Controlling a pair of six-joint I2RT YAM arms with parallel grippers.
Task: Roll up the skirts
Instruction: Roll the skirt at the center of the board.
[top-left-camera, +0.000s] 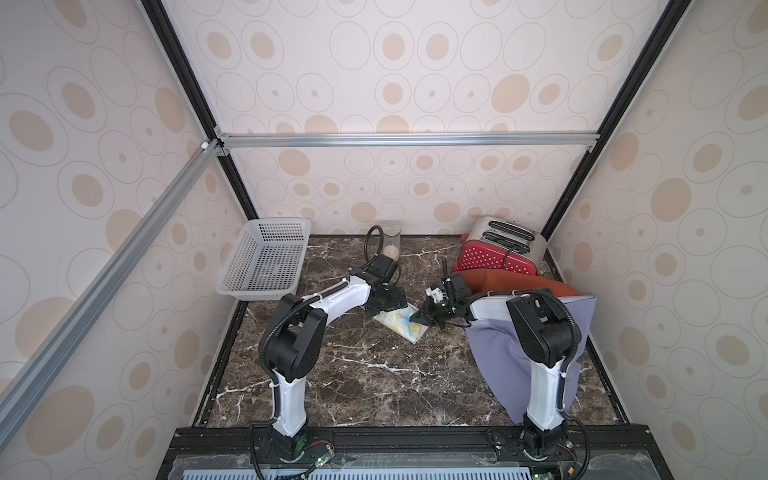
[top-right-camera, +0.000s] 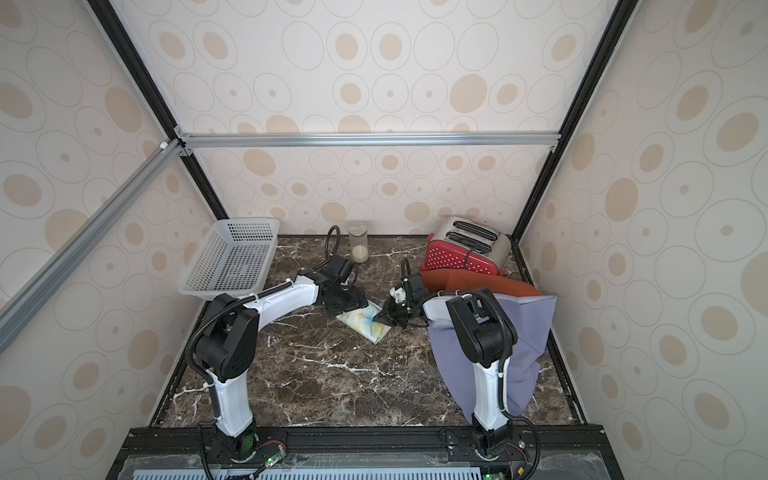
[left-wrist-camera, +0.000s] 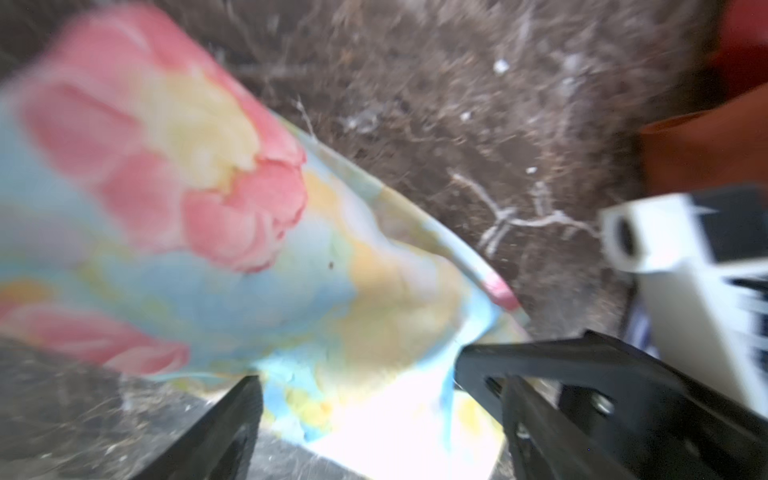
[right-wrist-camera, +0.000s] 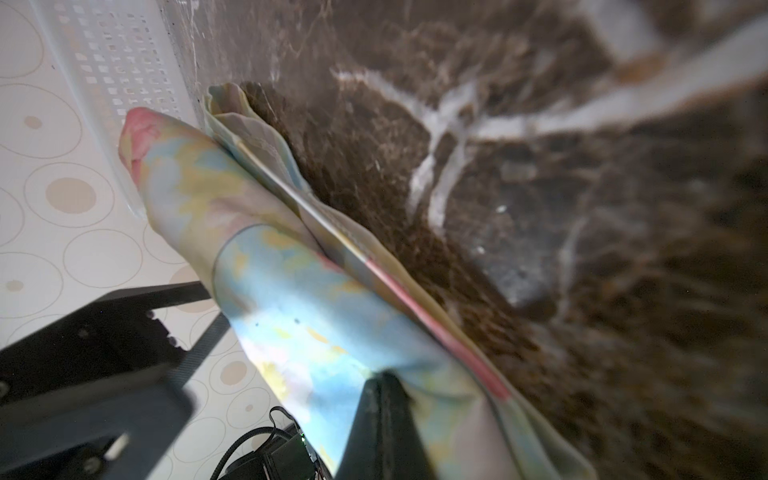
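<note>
Right wrist view first: the right gripper (right-wrist-camera: 382, 388) has its jaws pressed together on a fold of the floral skirt (right-wrist-camera: 291, 316), and I can see the cloth drawing into a peak at the tips. Over to the left wrist view, blurry but readable: the left gripper (left-wrist-camera: 380, 395) stands with its fingers (left-wrist-camera: 232, 419) wide apart, floral cloth lying between them, nothing clamped. In both top views that skirt is a narrow folded bundle on the marble table (top-left-camera: 365, 374), about mid-table, with the left gripper over its far end and the right gripper at its near-right edge. On the right side the lavender skirt (top-left-camera: 490, 353) sprawls under the right arm. Beyond it the rust-orange skirt (top-left-camera: 498, 282) lies against the red toaster (top-left-camera: 490, 255). A white basket (top-left-camera: 282, 222) sits far left, a jar (top-left-camera: 390, 243) by the back wall.
</note>
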